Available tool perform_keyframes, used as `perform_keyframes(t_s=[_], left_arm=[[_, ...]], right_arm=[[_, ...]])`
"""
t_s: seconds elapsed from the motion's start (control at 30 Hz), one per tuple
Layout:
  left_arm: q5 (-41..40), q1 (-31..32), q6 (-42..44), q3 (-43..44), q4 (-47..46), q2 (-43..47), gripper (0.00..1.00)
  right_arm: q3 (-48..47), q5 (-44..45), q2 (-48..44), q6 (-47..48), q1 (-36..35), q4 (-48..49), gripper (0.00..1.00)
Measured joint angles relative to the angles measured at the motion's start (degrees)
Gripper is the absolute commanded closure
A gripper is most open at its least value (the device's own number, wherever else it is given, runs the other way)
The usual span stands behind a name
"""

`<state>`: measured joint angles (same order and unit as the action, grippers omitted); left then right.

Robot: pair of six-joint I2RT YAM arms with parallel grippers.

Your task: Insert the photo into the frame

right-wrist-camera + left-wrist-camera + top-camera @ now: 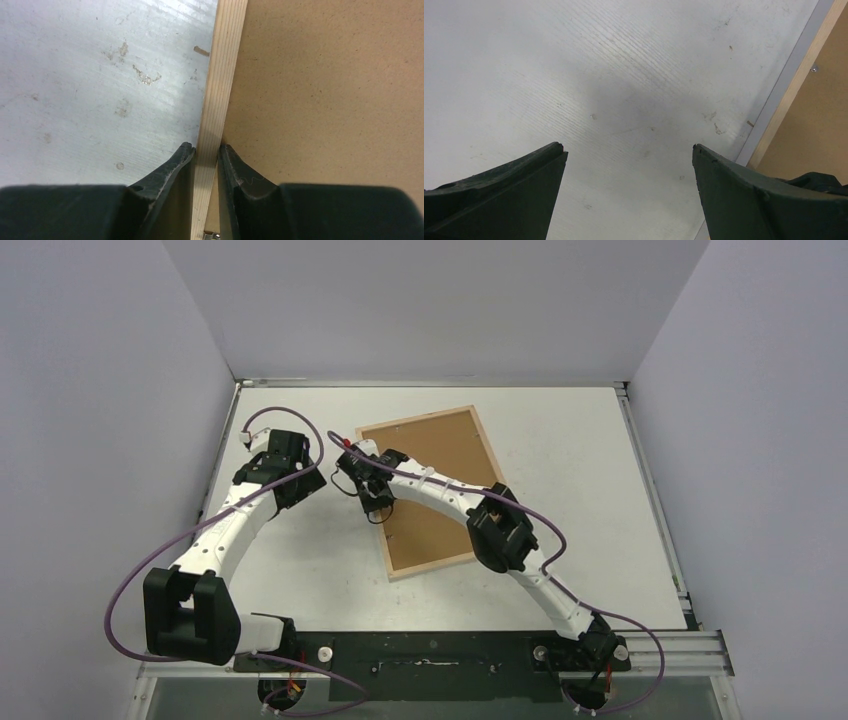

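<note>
— Where is the frame (430,567)?
— Flat at mid-table, brown backing board (440,455) facing up. The right gripper (206,150) pinches its left wooden rim. Just left and slightly farther back, the left gripper (629,147) hangs spread wide over the table (574,75).

The pale grey counter (600,460) is looking pretty scuffed and stained up close. The frame (415,418) is lying flat on it around the middle, sitting skewed to the counter's edges, with a brown board (440,455) facing up inside its light wood rim.
</note>
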<state>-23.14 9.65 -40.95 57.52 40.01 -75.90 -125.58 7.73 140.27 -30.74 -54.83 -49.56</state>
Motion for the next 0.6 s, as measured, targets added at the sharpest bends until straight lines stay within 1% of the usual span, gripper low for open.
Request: perform_keyframes(t_s=[0.17,0.27,0.37,0.6], left_arm=[[1.9,-0.4,-1.3,-0.3,-0.8,0.0,0.03],[4.9,-1.7,-1.8,-1.6,-2.6,0.0,0.03],[11.3,-2.7,-0.7,-4.0,-6.8,0.2,0.03],[30.5,-2.7,3.1,-8.4,-18.6,1.5,0.04]], right_arm=[[0.0,-1.8,-0.3,-3.4,2.2,0.2,1.00],[0.0,-2.5,-1.0,-5.7,4.4,0.0,1.00],[0.0,-4.0,-2.6,-8.0,7.2,0.3,1.00],[1.9,-7.0,-9.1,-12.5,11.8,3.8,1.00]])
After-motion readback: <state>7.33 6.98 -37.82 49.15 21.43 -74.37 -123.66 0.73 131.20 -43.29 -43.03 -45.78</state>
